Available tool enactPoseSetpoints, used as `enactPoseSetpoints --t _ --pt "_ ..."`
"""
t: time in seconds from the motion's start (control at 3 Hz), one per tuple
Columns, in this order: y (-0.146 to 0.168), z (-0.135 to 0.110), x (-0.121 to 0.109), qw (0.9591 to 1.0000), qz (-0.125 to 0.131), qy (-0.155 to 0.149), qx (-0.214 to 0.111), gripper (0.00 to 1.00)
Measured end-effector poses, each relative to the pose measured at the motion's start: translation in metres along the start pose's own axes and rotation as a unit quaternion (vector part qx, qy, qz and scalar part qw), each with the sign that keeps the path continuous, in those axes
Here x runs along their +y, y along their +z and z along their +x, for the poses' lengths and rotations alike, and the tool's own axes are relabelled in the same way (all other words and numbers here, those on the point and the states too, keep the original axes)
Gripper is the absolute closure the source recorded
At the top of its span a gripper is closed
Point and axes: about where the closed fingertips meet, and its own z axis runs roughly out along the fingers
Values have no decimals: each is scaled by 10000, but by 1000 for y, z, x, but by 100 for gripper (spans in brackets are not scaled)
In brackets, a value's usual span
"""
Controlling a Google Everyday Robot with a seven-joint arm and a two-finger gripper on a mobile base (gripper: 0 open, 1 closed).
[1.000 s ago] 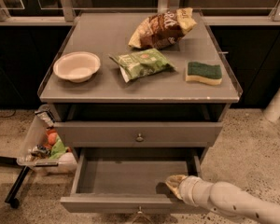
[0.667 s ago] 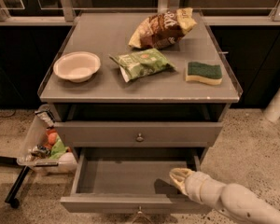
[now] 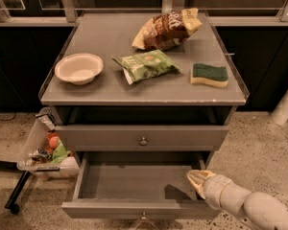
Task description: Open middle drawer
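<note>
The middle drawer [image 3: 129, 182] of the grey cabinet stands pulled out towards me, its plain grey inside bare, with a small knob [image 3: 143, 219] on its front. Above it, the top drawer [image 3: 110, 138] is closed, with a round knob at its centre. My gripper [image 3: 197, 177], cream-coloured on a white arm that comes in from the bottom right, is over the drawer's right side, close to its right wall and above the floor. It holds nothing that I can see. The bottom drawer is hidden under the open one.
On the cabinet top [image 3: 110, 92] lie a white bowl [image 3: 79, 68], a green chip bag [image 3: 146, 65], a brown chip bag [image 3: 165, 29] and a green-and-yellow sponge [image 3: 209, 74]. A clear bin [image 3: 43, 147] with items sits on the floor at the left.
My gripper has moved up and slightly to the right inside the open drawer, towards its right wall. The drawer has not moved.
</note>
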Motion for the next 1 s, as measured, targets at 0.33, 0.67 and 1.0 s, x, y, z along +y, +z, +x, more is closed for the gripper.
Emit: enactPoseSetpoints --t 0.33,0.67,1.0 --pt "0 0 0 10000 0 0 0 11" --pt "0 0 0 10000 0 0 0 0" --pt "0 0 0 10000 -1 0 0 0"
